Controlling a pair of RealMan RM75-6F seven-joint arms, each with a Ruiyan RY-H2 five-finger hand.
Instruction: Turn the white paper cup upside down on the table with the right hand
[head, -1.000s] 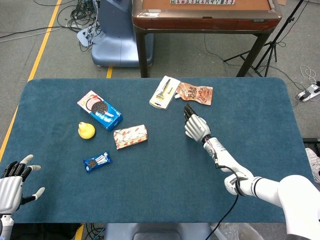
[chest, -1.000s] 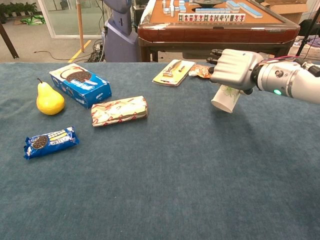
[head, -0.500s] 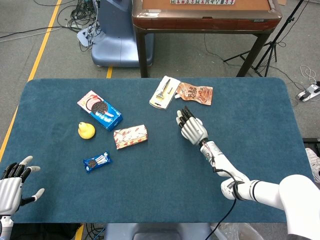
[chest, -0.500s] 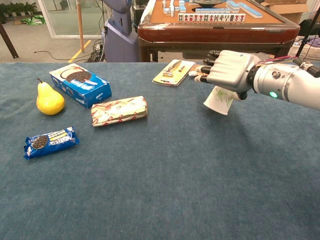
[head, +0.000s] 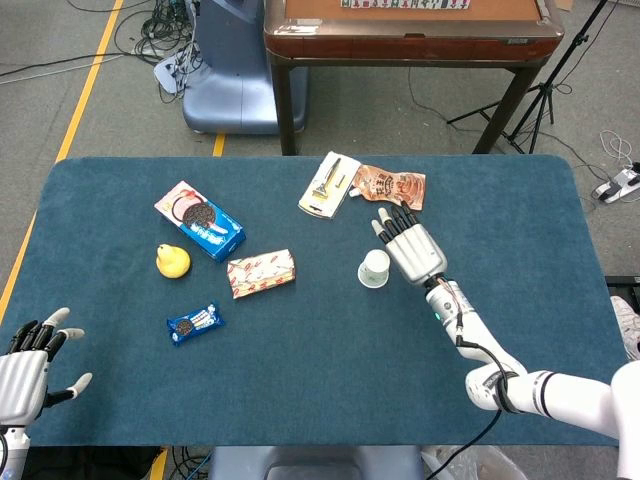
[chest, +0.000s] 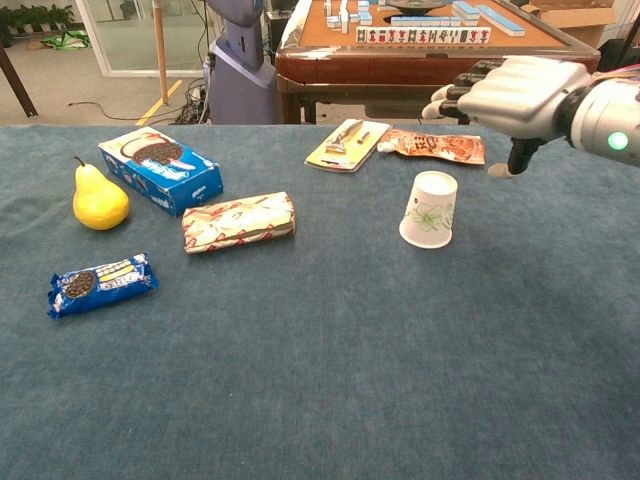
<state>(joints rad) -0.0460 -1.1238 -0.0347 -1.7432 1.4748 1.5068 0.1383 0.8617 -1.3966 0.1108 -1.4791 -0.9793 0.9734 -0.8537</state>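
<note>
Two views differ: only the head view catches the left hand (head: 25, 365), fingers spread, empty. Cup (chest: 429, 209) stands inverted on the surface; right hand (chest: 520, 95) hovers at its two o'clock, fingers apart, empty.

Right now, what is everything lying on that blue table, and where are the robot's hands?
Paper cup: one, white, upside down, middle-right of table, free of any hand.
Pear: one, yellow, left side.
Cookie box: one, blue and white, behind the pear.
Cookie pack: one, blue, front left.
Wrapped packet: one, red and white, centre-left.
Carded tool: one, yellow card, far edge.
Snack pouch: one, orange, beside it.
Table: one, blue.
Right hand: open, above and beside the cup.
Left hand: open, near-left corner.
</note>
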